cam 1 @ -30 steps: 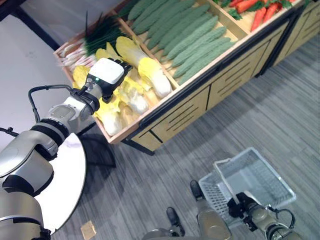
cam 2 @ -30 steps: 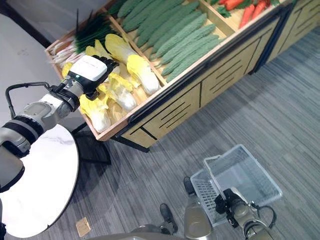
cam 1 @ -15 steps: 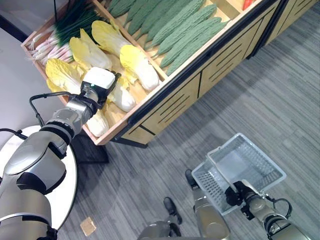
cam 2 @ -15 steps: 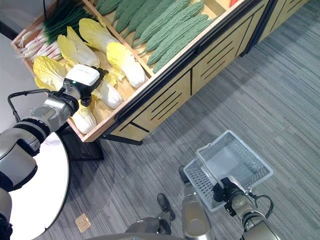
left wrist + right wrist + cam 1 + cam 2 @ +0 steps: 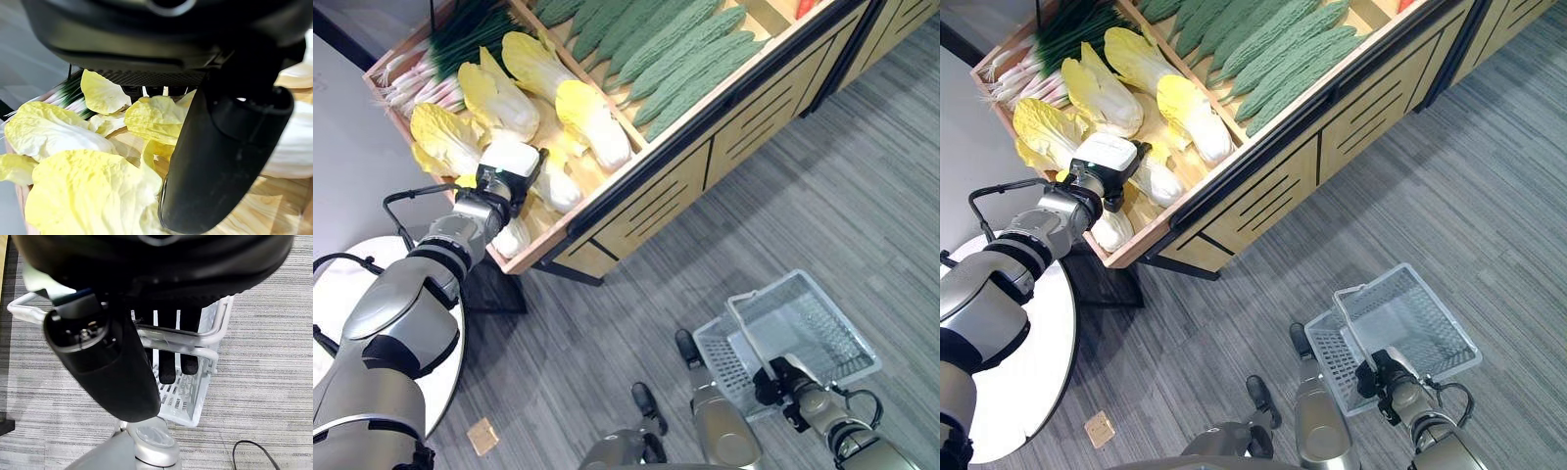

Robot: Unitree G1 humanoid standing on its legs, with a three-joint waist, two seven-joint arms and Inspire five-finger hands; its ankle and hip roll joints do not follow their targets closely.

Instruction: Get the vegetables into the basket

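— Where's the left hand [image 5: 509, 166]?
— At ten o'clock, over the yellow-leaved napa cabbages [image 5: 590, 122] in the wooden shelf crate [image 5: 607, 196]; it's empty. Cabbages' long axes run ten-to-four.
— The right hand [image 5: 778, 382]?
— Five o'clock, fingers curled round the white plastic basket's [image 5: 822, 333] handle.

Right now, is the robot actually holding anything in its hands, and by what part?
Yes: the right hand is curled round the handle of the white basket. The left hand is over the cabbages; it is empty.

Cabbages [image 5: 489, 103] left of gourds [image 5: 680, 54]
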